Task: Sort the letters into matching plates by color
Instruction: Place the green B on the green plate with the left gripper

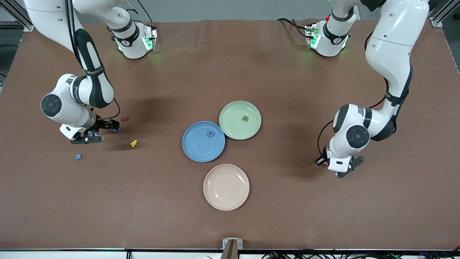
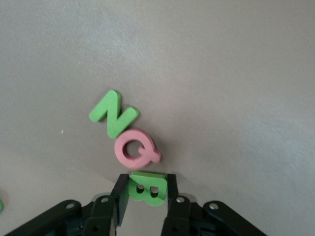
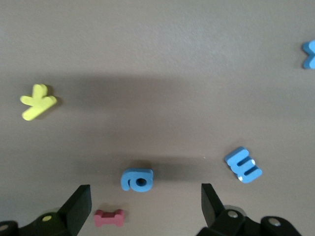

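Brown table (image 1: 230, 72): pink Q (image 2: 135, 148) touches green B (image 2: 147, 189) in left pincer (image 2: 145, 194).

Bright, even overhead light falls on the brown desk (image 1: 230, 72), leaving soft dark shadows beneath both arms and a faint sheen at the upper centre. Wrist views are slightly soft, with a broad shadow band across the right one.

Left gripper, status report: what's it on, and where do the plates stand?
Left gripper shut on green B, pink Q touching it. Right gripper open over blue letter. Green plate and blue plate hold one letter each.
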Robot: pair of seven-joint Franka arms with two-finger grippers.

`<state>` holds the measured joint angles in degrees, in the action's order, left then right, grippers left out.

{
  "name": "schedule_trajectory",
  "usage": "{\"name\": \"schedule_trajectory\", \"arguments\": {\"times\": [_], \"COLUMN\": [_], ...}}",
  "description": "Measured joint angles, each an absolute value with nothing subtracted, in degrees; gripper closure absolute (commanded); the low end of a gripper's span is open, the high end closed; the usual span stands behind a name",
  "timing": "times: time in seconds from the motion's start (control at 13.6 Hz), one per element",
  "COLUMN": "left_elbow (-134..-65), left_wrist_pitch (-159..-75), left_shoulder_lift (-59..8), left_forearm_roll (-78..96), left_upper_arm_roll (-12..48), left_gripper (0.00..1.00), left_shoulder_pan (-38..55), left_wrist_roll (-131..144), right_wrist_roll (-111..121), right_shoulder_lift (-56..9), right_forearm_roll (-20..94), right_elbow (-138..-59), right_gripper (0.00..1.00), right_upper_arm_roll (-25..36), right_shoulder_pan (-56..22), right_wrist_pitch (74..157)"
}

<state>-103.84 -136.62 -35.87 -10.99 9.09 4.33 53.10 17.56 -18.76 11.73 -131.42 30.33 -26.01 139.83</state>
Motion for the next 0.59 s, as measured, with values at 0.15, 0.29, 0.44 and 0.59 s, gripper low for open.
{"name": "schedule_trajectory", "arguments": {"times": [0.15, 0.29, 0.44, 0.59], "left_elbow": [-103.6, -103.6, -103.7, -103.8], "left_wrist_pitch": [-133.4, -130.3, -129.1, -129.0], "left_shoulder_lift": [-34.3, -32.4, -31.2, -30.8], "left_forearm_roll": [-11.0, -11.0, -11.0, -11.0], "left_upper_arm_roll": [11.4, 14.2, 17.1, 20.3], "left_gripper": [0.99, 0.98, 0.98, 0.98], "left_shoulder_pan": [4.4, 4.4, 4.5, 4.6], "left_wrist_roll": [53.2, 53.3, 54.3, 57.0], "right_wrist_roll": [17.6, 17.6, 17.6, 17.6], "right_shoulder_lift": [-18.8, -18.9, -19.3, -19.9], "right_forearm_roll": [11.7, 12.0, 12.5, 13.4], "right_elbow": [-131.9, -132.4, -132.7, -132.7], "right_gripper": [0.05, 0.07, 0.09, 0.1], "right_upper_arm_roll": [30.3, 30.1, 30.0, 30.0], "right_shoulder_pan": [-26.0, -26.0, -26.0, -26.0], "right_wrist_pitch": [140.6, 141.4, 141.7, 141.8]}}
